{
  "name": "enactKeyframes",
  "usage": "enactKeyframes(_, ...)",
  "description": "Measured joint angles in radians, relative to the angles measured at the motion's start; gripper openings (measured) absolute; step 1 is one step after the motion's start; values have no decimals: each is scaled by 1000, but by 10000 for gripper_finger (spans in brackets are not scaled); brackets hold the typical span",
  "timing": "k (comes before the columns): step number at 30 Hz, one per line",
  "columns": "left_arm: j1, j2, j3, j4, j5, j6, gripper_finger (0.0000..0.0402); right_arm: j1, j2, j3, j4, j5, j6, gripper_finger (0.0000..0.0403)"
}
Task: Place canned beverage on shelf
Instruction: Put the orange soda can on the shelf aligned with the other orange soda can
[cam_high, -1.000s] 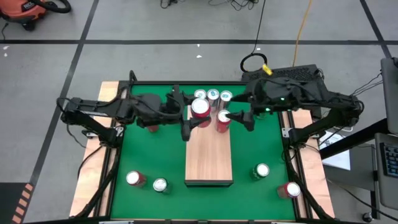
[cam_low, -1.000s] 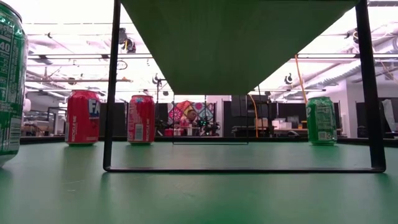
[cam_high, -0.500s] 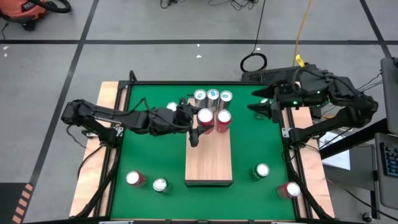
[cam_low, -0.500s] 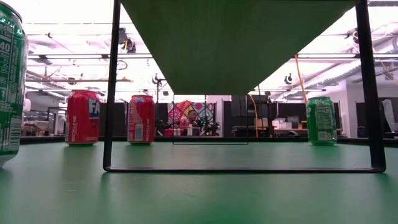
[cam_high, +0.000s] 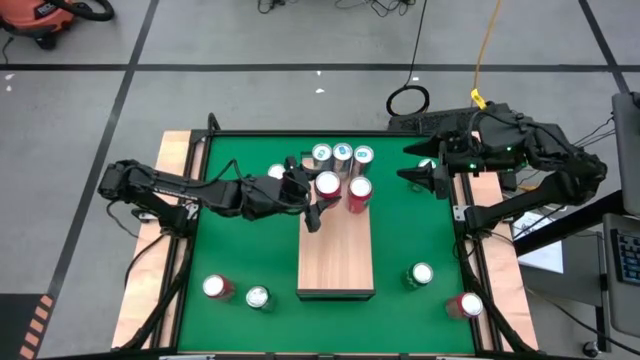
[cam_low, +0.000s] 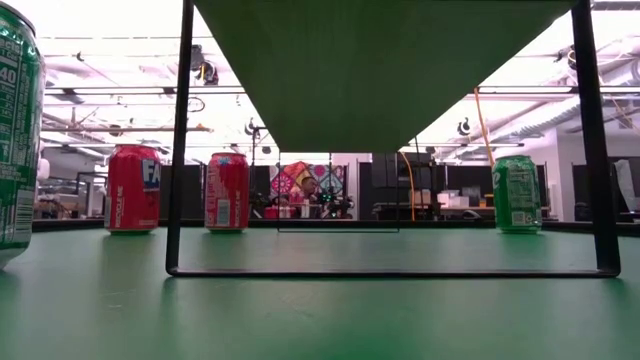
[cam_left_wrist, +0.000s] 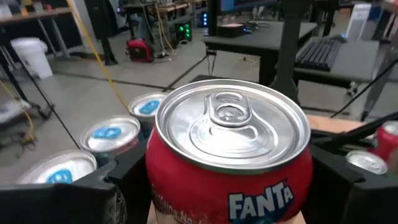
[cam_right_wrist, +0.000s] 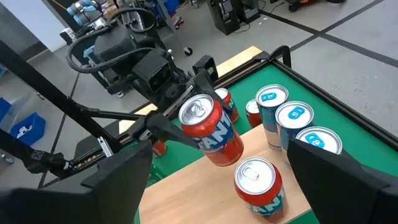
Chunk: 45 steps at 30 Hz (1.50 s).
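Progress looks about midway for the can in hand: the left gripper (cam_high: 318, 200) clamps a red Fanta can (cam_high: 327, 186) between its fingers (cam_left_wrist: 127, 168) and holds it tilted over the far end of the shelf (cam_high: 336, 262), not yet set down as far as the right wrist view shows. One red can (cam_high: 360, 189) already stands upright on that far end, just beside the held one. Three blue-topped cans (cam_high: 341, 154) stand in a row on the far end of the shelf. The right gripper (cam_high: 425, 177) hangs spread and empty near the table's right edge, well apart from the shelf. Still on the table, judging by the high view, are a red can (cam_high: 214, 287), a green can (cam_high: 258, 297), another green can (cam_high: 421, 273) and another red can (cam_high: 470, 304), so several placements remain
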Motion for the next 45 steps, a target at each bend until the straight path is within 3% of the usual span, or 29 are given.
enactKeyframes(3, -3, 0, 0, 6, 3, -47, 290, 0, 1, 0, -7, 0, 0, 365)
enactKeyframes(12, 42, 0, -52, 24, 133, 47, 290, 0, 10, 0, -8, 0, -20, 365)
enactKeyframes(21, 94, 0, -89, 37, 159, 46, 290, 0, 22, 0, -7, 0, -30, 365)
enactKeyframes(45, 94, 80, -88, 54, 166, -24, 290, 0, 38, 0, -7, -3, -40, 365)
